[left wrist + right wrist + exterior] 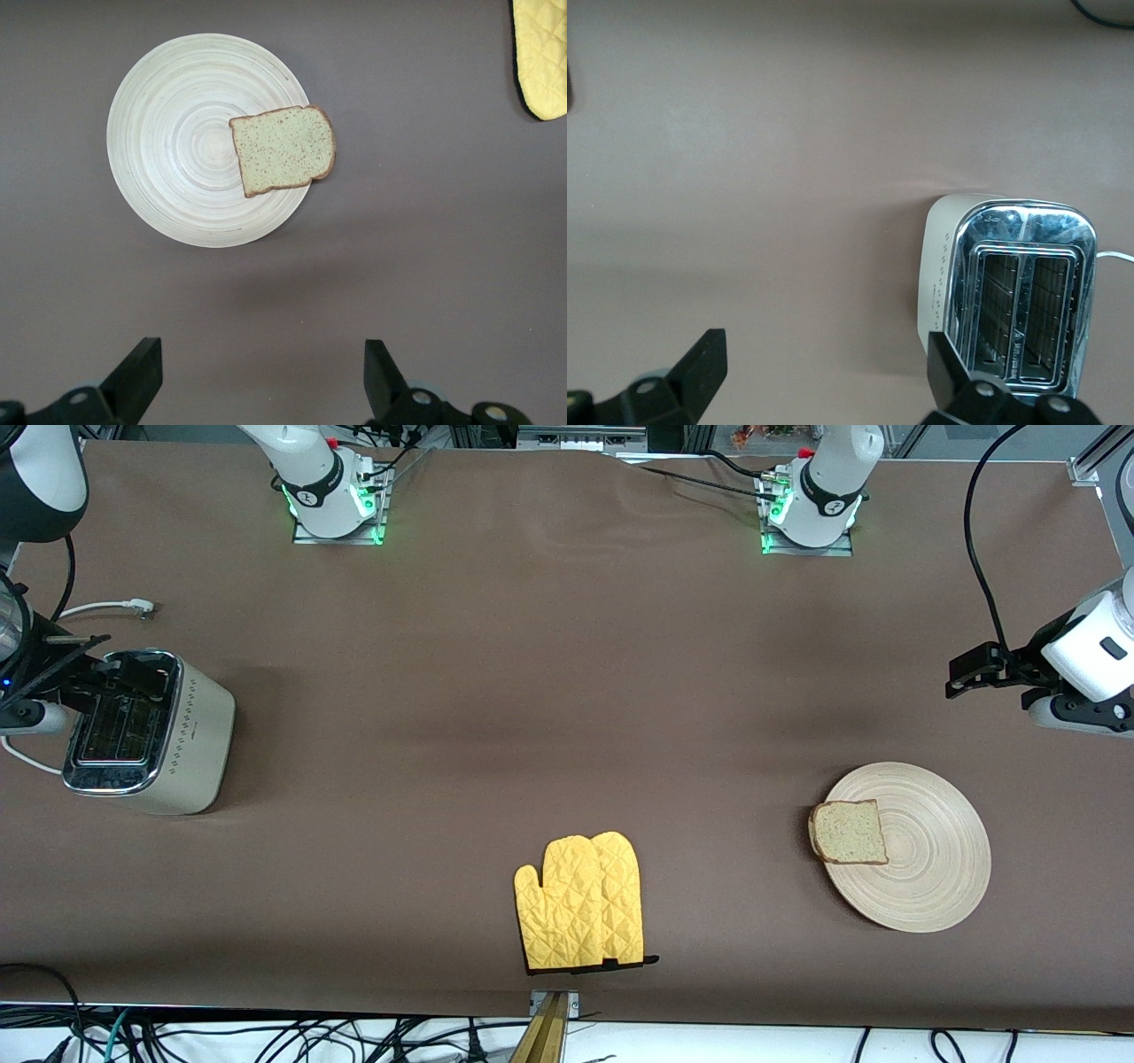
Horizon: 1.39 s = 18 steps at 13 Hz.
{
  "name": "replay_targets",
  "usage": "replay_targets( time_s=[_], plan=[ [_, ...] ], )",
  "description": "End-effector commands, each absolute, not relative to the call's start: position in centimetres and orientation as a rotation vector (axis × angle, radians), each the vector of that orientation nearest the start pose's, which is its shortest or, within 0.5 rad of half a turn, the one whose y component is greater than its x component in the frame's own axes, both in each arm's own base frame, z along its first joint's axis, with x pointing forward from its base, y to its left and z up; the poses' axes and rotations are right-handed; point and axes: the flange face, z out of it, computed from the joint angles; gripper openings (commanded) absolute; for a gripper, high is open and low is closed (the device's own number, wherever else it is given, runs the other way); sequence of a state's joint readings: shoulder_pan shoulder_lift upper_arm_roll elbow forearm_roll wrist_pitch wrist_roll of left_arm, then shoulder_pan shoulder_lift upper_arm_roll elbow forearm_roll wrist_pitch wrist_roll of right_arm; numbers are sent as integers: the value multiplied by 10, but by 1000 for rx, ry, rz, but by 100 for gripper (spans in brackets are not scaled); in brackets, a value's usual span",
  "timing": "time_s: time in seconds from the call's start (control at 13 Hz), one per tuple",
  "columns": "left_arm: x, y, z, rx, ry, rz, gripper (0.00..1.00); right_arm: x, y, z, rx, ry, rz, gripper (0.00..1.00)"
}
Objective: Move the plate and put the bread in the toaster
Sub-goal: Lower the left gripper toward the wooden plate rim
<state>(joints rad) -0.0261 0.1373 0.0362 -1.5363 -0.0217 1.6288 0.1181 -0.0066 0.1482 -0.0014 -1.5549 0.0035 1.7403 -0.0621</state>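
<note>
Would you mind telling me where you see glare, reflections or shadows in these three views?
Front view: green lights glow at both arm bases, and soft shadow bands cross the table. Right wrist view: the toaster has bright reflections on its chrome top. Left wrist view: even light, with a faint shadow on the cloth between the plate and the open left gripper.

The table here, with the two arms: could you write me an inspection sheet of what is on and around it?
Surface: brown table, cloth-covered.
Job's things: bread lies on the plate, overhanging its rim, at the left arm's end; toaster at the right arm's end, both slots empty.
Clutter: yellow oven mitt, flat, nearer the front camera.
Grippers: left gripper open, in the air near the plate; right gripper open, over the toaster.
Cables: white cord beside the toaster.
Surroundings: loose cables below the table edge.
</note>
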Motion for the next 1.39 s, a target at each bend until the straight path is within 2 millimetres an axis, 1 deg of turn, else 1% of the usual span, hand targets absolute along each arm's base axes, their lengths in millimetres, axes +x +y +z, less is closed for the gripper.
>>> replay_targets(
  time_s=[0.0,0.23,0.39,0.46,0.54,0.62,0.77,0.85,0.93,1.08,1.16,1.23,1.31],
  plan=[
    [601,9,578,-3139,145,50,100,611,-3,567,-3150,-79,-65,100],
    [601,5,575,-3139,157,60,100,612,-5,568,-3152,-77,-70,100],
    [601,7,575,-3134,150,60,100,612,-5,568,-3151,-77,-72,100],
    [603,8,566,-3133,143,87,100,612,-5,568,-3151,-75,-72,100],
    [604,10,554,-3131,138,149,100,612,-4,568,-3148,-76,-75,100],
    [601,11,545,-3129,130,235,100,612,-4,568,-3147,-76,-77,100],
    [597,11,536,-3124,122,325,100,613,-5,565,-3146,-76,-70,100],
    [595,18,538,-3126,110,342,100,614,-5,564,-3148,-79,-67,100],
    [594,35,535,-3134,79,356,100,614,-5,564,-3148,-79,-67,100],
    [603,30,511,-3112,79,414,100,614,-6,565,-3146,-81,-70,100],
    [605,31,510,-3114,60,409,100,614,-6,565,-3145,-78,-70,100],
    [605,47,509,-3136,31,405,100,614,-5,565,-3146,-78,-70,100],
    [611,70,490,-3142,-22,426,100,614,-6,564,-3145,-78,-67,100]
  ],
)
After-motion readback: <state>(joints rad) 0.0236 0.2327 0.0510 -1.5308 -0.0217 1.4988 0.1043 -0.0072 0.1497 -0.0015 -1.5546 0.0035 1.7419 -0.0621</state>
